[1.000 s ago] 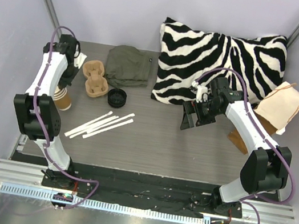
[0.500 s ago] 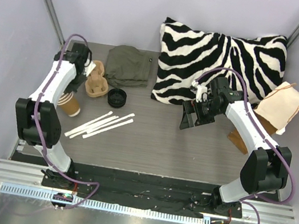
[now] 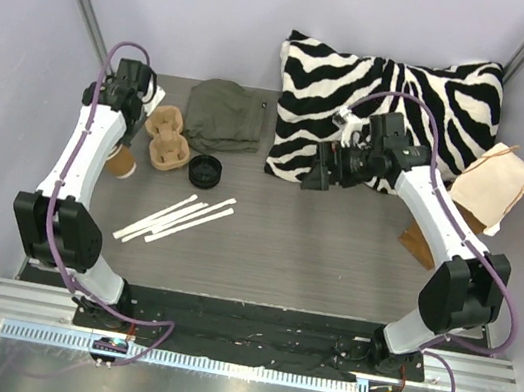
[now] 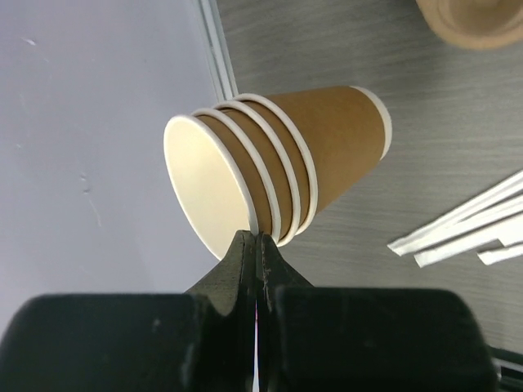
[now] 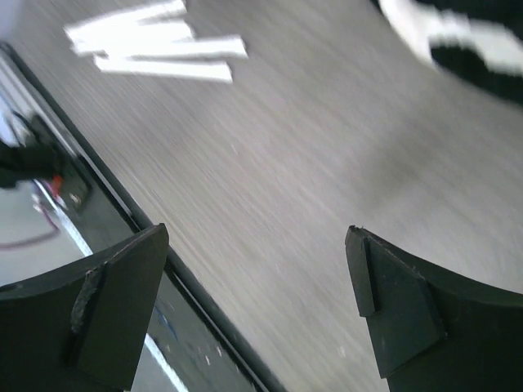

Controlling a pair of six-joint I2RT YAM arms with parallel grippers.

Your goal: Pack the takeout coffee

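A stack of several nested tan-brown coffee cups (image 4: 327, 155) with pale rims hangs tilted on its side over the table's left edge. My left gripper (image 4: 257, 237) is shut on the rim of the innermost cup. In the top view the cups (image 3: 122, 163) sit under my left gripper (image 3: 124, 145), just left of the tan two-hole carrier (image 3: 166, 135). A black round lid (image 3: 203, 171) lies right of the carrier. My right gripper (image 3: 318, 178) is open and empty at the pillow's front left edge; in its wrist view (image 5: 255, 245) only bare table lies between the jaws.
White paper-wrapped sticks (image 3: 177, 219) lie in front of the lid, also in the left wrist view (image 4: 466, 233). A folded green cloth (image 3: 223, 116) lies at the back. A zebra pillow (image 3: 390, 102) and a paper bag (image 3: 495, 186) fill the back right.
My left gripper has carried the cup stack first right, then back and left beside the carrier. My right gripper has swung left and towards the back, to the pillow's edge.
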